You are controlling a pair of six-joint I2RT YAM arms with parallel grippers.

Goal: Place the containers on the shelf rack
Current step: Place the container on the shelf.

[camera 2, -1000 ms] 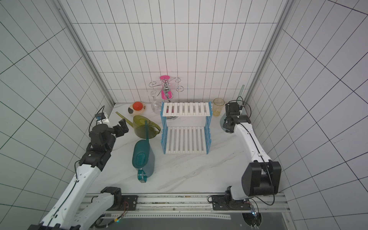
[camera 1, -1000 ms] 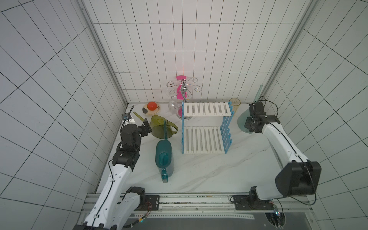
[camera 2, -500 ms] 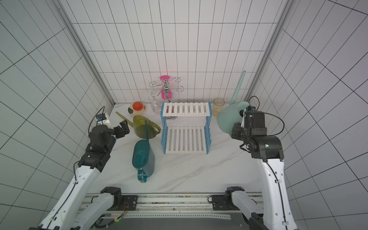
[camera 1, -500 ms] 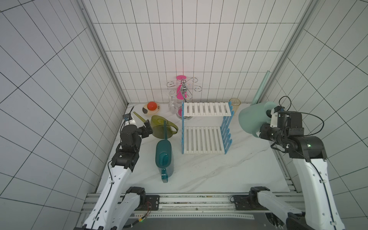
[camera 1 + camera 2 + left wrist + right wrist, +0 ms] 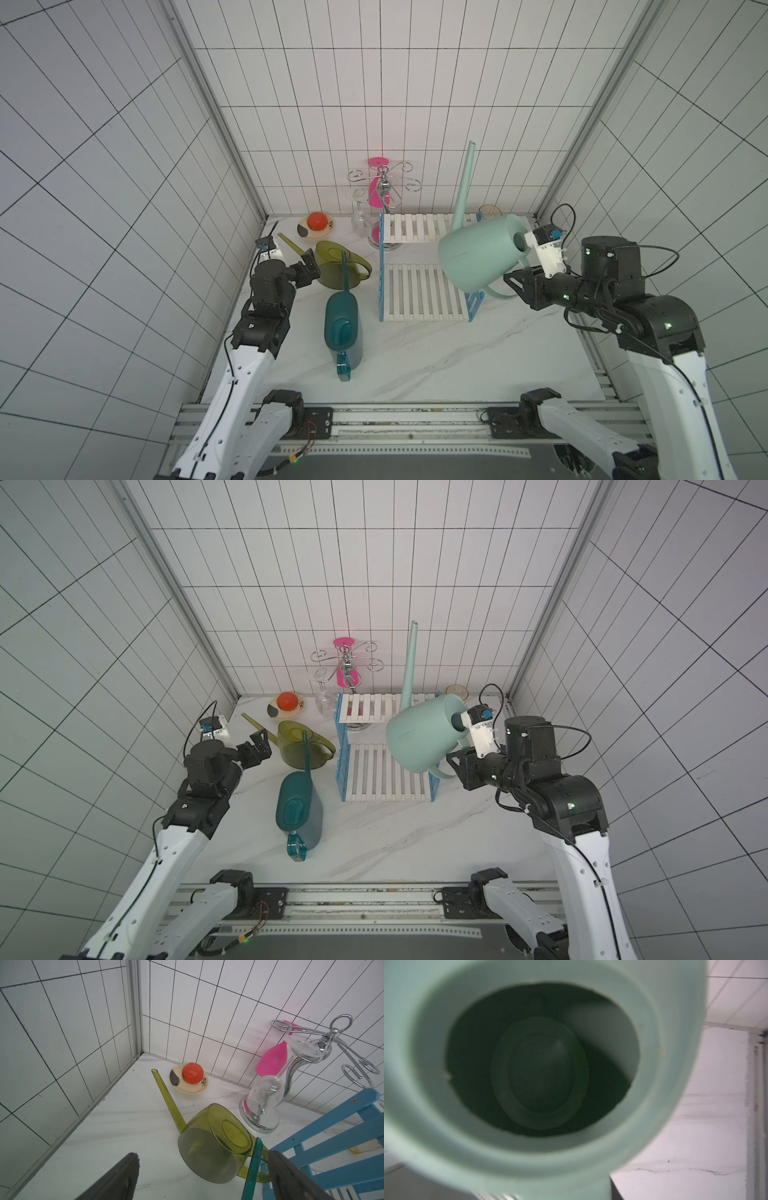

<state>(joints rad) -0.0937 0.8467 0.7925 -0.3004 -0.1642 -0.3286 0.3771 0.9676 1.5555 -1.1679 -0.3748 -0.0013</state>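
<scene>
Right end effector (image 5: 515, 280) pinches mint can (image 5: 478, 257) handle, can aloft over rack (image 5: 415, 299); left end effector (image 5: 309, 269) spread beside olive can (image 5: 328, 270).

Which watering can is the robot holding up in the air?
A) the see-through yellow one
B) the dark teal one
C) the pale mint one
C: the right gripper holds the mint green can by its handle, while the teal can and the olive-yellow can rest on the table.

White tiled walls (image 5: 374, 83); white marbled tabletop (image 5: 415, 365).
</scene>
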